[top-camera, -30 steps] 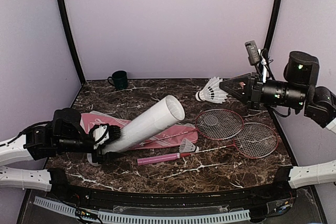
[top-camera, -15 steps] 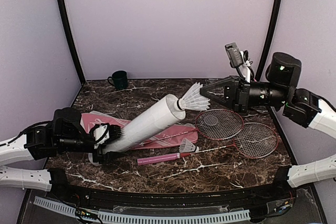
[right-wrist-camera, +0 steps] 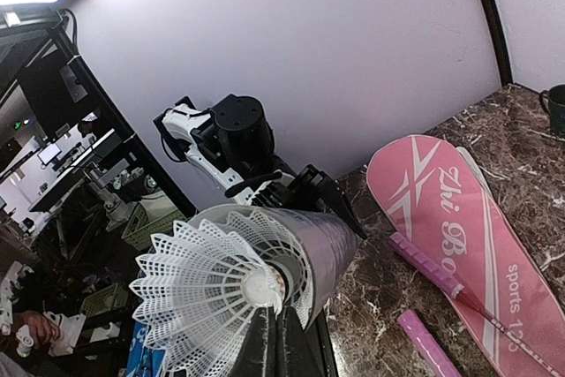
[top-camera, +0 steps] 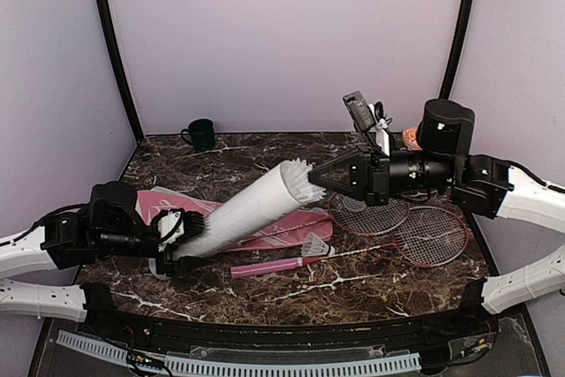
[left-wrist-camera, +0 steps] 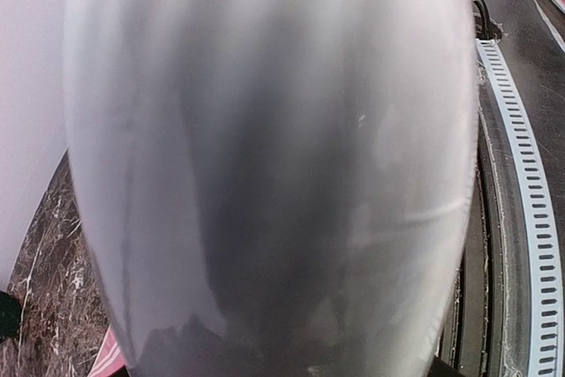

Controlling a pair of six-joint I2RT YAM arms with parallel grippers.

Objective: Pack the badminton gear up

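Above the marble table (top-camera: 371, 284), left gripper (top-camera: 174, 237) clamped around lower end of tilted tube (top-camera: 243, 209), right gripper (top-camera: 315, 181) pinching shuttlecock (top-camera: 300, 170) at tube's open mouth, rackets (top-camera: 415, 229) lying beside.

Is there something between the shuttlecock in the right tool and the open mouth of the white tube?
Nothing visible. The shuttlecock, pinched by the right tool, sits at the mouth of the tube, which the left tool holds tilted.

The top camera looks down from behind both arms at the whole dark marble table (top-camera: 353, 289). The left wrist camera sits right against the long white tube (left-wrist-camera: 265, 165). The right wrist camera faces that tube's open end, also seen from the top.
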